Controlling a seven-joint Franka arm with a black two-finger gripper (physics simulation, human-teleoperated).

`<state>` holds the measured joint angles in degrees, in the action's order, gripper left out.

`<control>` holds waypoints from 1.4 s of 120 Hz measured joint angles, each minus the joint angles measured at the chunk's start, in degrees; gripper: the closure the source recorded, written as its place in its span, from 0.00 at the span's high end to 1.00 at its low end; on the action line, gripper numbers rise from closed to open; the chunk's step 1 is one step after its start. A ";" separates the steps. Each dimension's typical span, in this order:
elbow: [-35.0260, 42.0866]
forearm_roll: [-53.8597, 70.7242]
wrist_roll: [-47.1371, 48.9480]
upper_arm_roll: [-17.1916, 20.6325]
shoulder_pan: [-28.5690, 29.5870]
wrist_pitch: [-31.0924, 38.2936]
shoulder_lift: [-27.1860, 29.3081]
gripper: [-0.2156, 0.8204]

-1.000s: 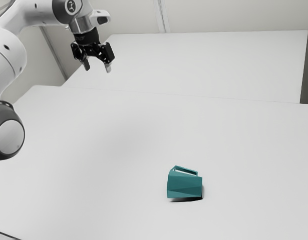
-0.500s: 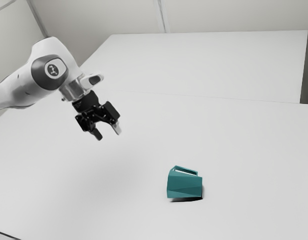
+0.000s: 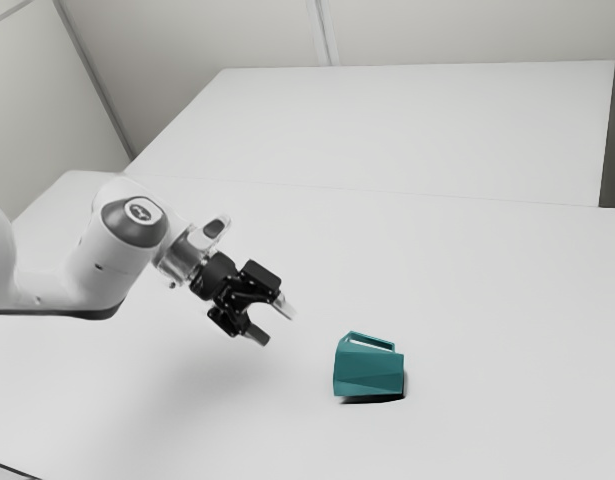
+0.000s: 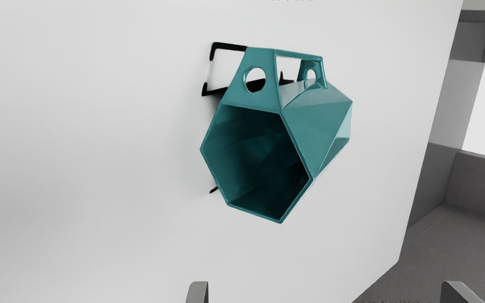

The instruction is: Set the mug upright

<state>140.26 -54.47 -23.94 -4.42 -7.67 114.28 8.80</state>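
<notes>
The mug (image 3: pixel 369 374) lies on its side on the table (image 3: pixel 457 270), near the gripper (image 3: pixel 275 324) but apart from it, at about four o'clock from the fingertips in the exterior view. Its long axis goes there roughly from nine o'clock to three o'clock, and the handle (image 4: pixel 270 63) is at its twelve o'clock side. There is one arm (image 3: pixel 72 275), so this arm must do the work. Its fingers (image 4: pixel 199 292) stand wide from each other and hold nothing. The wrist view looks into the dark mouth (image 4: pixel 259 155), which is turned toward the gripper, and it gives the round hole in the handle; the exterior view gives instead the side wall of the mug and the space that remains to cross. I judge that the approach is the present step, and a grip near the rim should then permit to turn the mouth upward.
</notes>
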 joint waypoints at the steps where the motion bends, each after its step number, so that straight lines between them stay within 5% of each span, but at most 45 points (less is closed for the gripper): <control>1: 0.00 -0.28 -0.33 0.00 -0.15 0.16 -0.19 0.79; 66: -0.17 -18.06 -19.64 0.25 -7.38 10.73 -10.23 0.79; 121: 0.96 -24.65 -30.08 0.48 -14.30 13.70 -10.19 0.79; 168: 1.54 -27.53 -34.66 0.55 -12.95 13.80 -10.36 0.79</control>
<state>141.80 -82.00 -58.60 -3.87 -20.62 128.08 -1.56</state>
